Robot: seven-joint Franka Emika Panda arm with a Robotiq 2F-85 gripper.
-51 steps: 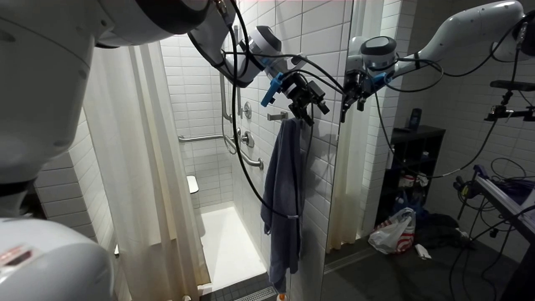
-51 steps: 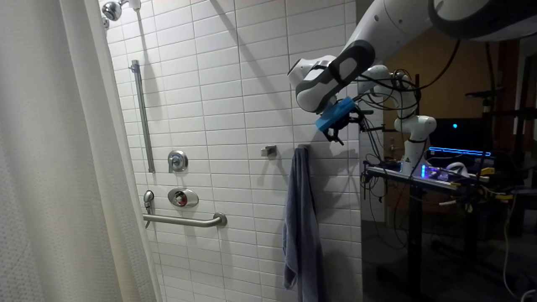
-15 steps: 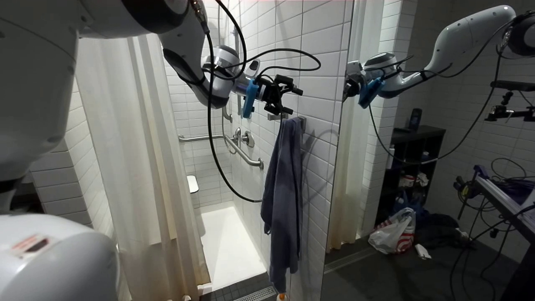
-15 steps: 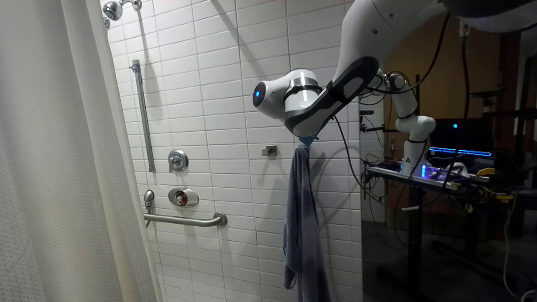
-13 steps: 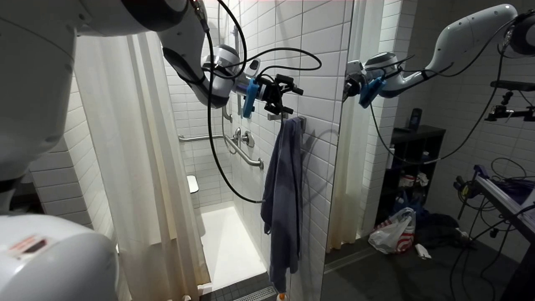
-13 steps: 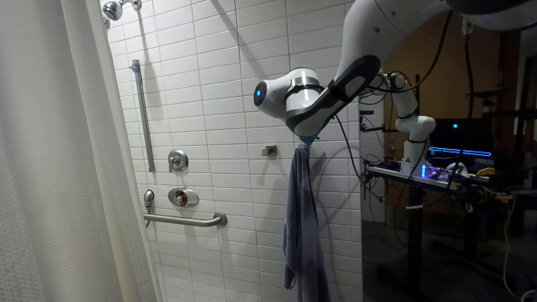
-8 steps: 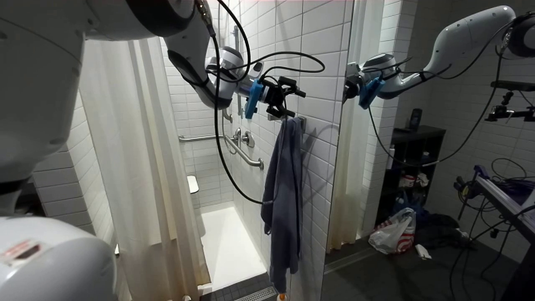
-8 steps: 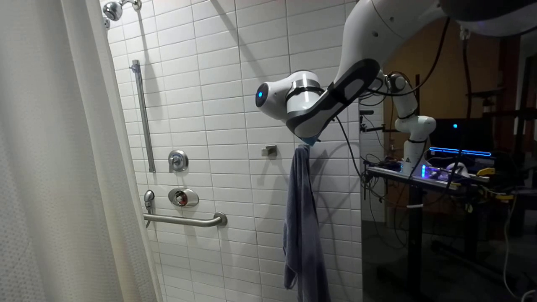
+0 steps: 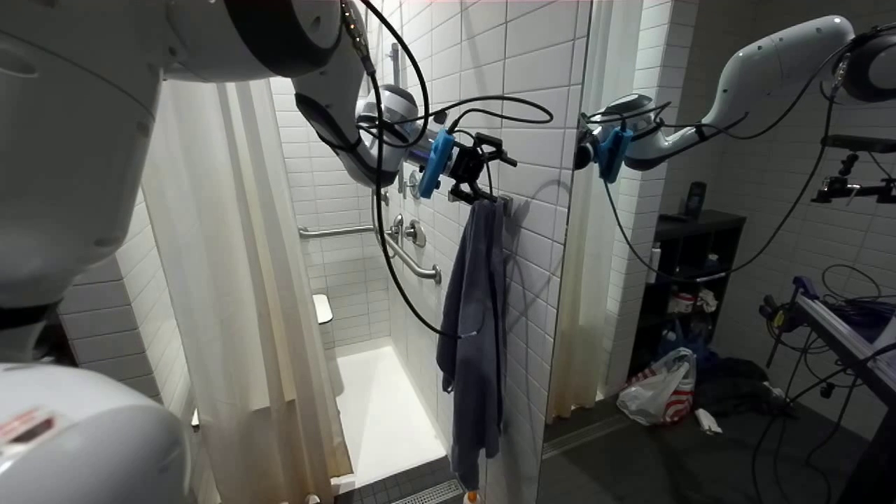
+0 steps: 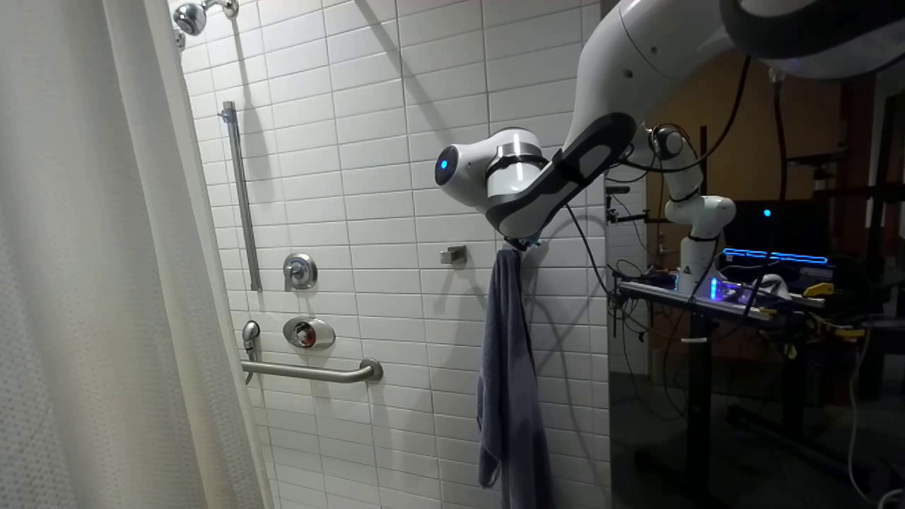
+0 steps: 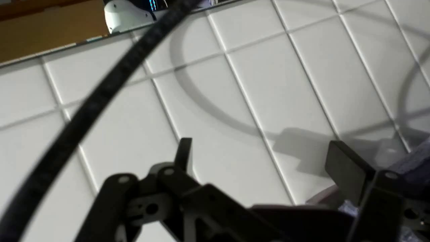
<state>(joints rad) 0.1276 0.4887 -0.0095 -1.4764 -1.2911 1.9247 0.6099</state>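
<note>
Gripper (image 9: 503, 180) unclenched, jaws spread wide near wall (image 9: 532, 241). Towel (image 9: 472, 308) hanging from hook (image 9: 508, 204) on wall; lower jaw right by towel's top, contact unclear. Grab bar (image 10: 311, 372) farther along wall, curtain (image 9: 245, 280) across from towel.

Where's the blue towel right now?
In both exterior views, the towel hangs on the tiled wall left of the mirror, its top just below the open tool.

Blue-grey towel (image 10: 508, 375) hangs against white tiled wall (image 10: 382, 205); robot arm (image 10: 601, 141) positioned just above towel's upper end; shower curtain (image 10: 106, 268) at far left.
</note>
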